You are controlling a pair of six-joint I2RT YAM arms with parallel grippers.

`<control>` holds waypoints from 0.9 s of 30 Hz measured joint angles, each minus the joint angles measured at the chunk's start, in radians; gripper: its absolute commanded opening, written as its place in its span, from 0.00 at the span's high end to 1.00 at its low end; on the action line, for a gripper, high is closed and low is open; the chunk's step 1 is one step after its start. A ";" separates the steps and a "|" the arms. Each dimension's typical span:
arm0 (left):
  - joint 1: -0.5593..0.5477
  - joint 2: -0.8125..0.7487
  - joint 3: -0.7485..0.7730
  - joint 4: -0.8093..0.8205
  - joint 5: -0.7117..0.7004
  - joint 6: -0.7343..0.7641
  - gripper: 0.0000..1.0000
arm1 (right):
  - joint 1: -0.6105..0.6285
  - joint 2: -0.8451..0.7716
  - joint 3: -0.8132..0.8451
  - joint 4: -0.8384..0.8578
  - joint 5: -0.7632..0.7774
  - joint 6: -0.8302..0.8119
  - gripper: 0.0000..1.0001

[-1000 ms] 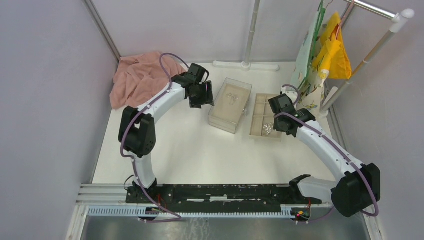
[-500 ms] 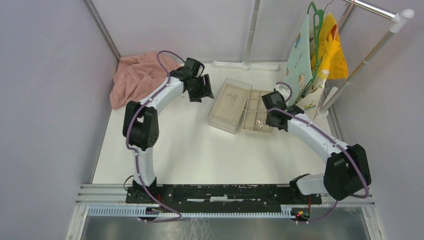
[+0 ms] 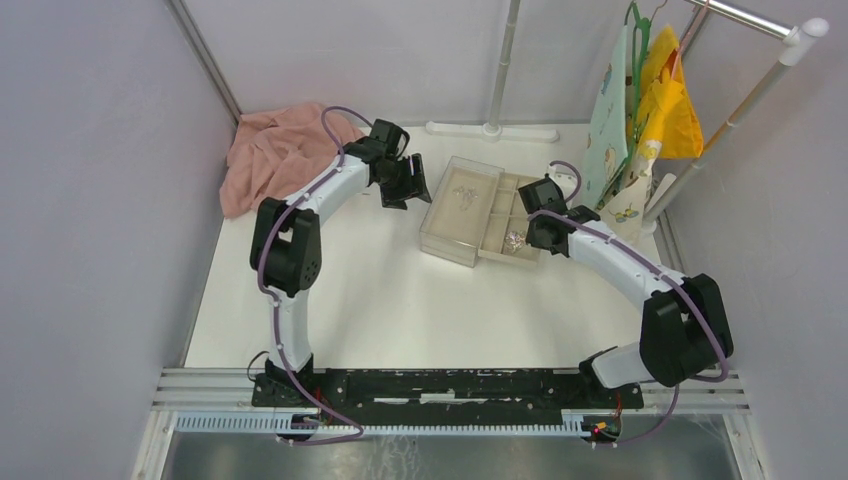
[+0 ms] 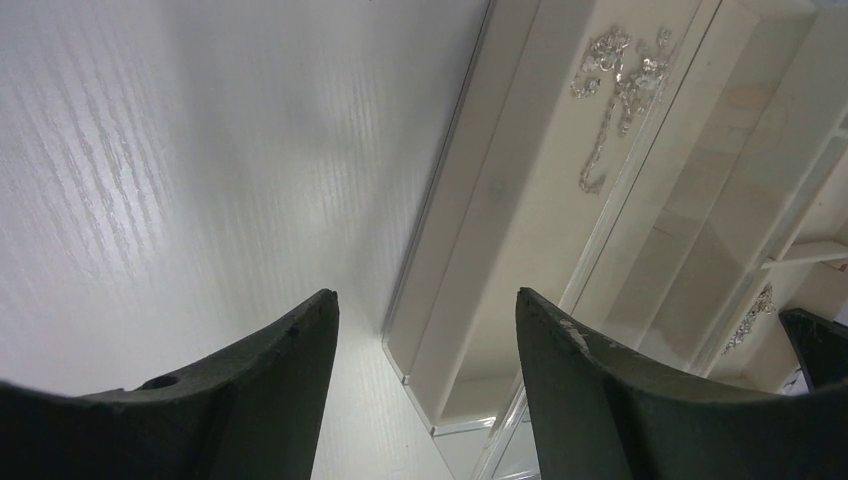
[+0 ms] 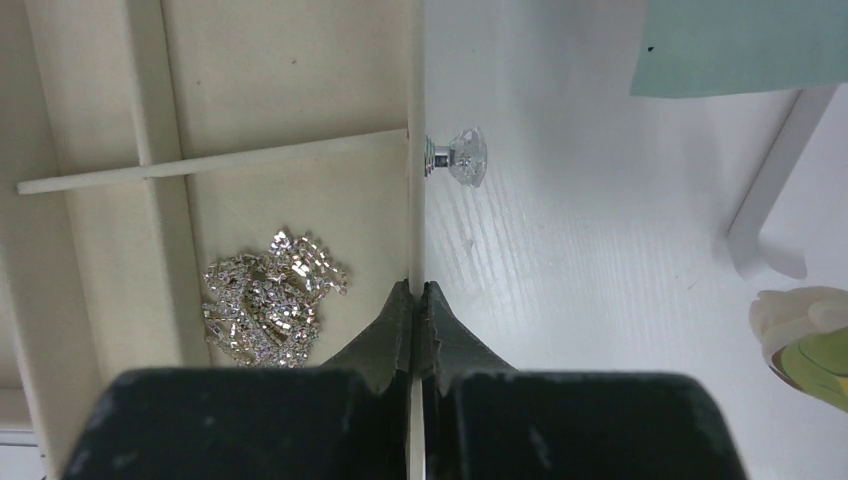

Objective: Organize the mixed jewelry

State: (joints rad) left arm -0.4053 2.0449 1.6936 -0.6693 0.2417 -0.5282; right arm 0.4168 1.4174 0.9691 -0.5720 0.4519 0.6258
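Note:
A clear plastic box (image 3: 455, 215) stands at mid-table with a beige compartment tray (image 3: 500, 200) partly slid into its right side. A heap of silver jewelry (image 3: 516, 241) lies in the tray's near compartment. More thin chains (image 3: 464, 195) lie in the box's upper tray. My right gripper (image 3: 540, 235) is shut on the tray's front wall (image 5: 415, 200), just below its crystal knob (image 5: 460, 157), with the jewelry heap (image 5: 265, 300) to the left. My left gripper (image 3: 403, 188) is open and empty beside the box's left wall (image 4: 470, 200). The chains (image 4: 620, 80) show through that wall.
A pink cloth (image 3: 275, 150) lies crumpled at the back left. A clothes rack with yellow and pale green garments (image 3: 650, 100) stands at the back right, its white foot (image 5: 765, 200) close to the tray. A stand base (image 3: 490, 130) sits at the back.
My right gripper has pushed the beige tray leftward, from apart on the table to partly inside the clear box. My left gripper has drawn back a little and stays beside the box.

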 measured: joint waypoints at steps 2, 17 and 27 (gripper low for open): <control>0.000 0.006 0.000 0.002 0.005 0.006 0.28 | 0.000 0.014 0.009 0.005 -0.003 0.010 1.00; 0.006 0.024 0.000 0.016 0.032 0.011 0.28 | -0.007 0.048 0.011 0.037 -0.040 0.058 1.00; 0.008 0.024 0.000 0.016 0.034 0.019 0.28 | -0.002 0.090 0.043 0.056 -0.076 0.050 1.00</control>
State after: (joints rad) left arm -0.3969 2.0689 1.6936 -0.6529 0.2760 -0.5095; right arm 0.4149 1.5070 1.0119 -0.5163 0.3763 0.6758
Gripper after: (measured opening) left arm 0.719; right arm 0.021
